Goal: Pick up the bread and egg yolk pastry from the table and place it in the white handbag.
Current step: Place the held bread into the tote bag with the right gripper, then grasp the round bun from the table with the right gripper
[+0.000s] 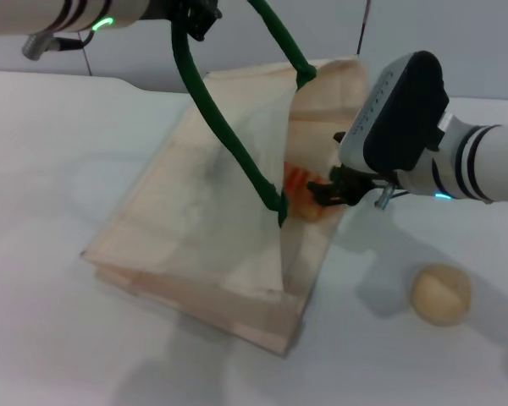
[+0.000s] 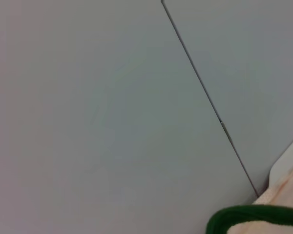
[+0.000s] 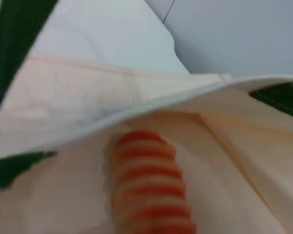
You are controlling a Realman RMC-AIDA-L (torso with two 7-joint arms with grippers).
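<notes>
The white handbag (image 1: 195, 220) lies on the table with its mouth pulled open toward the right. My left gripper (image 1: 190, 19) is at the top, shut on one dark green handle (image 1: 229, 135), and holds it up; that handle also shows in the left wrist view (image 2: 254, 217). My right gripper (image 1: 326, 193) is at the bag's mouth, shut on the bread (image 1: 298, 182), which lies partly inside the bag. The right wrist view shows the striped bread (image 3: 149, 185) on the bag's inner fabric (image 3: 224, 161). The egg yolk pastry (image 1: 440, 294) sits on the table to the right of the bag, apart from both grippers.
The white table (image 1: 51, 169) runs around the bag, with its far edge against a grey wall (image 1: 457, 42). The second green handle (image 1: 292, 51) lies at the bag's mouth, mostly hidden by my right gripper. The left wrist view shows mostly wall (image 2: 112, 122).
</notes>
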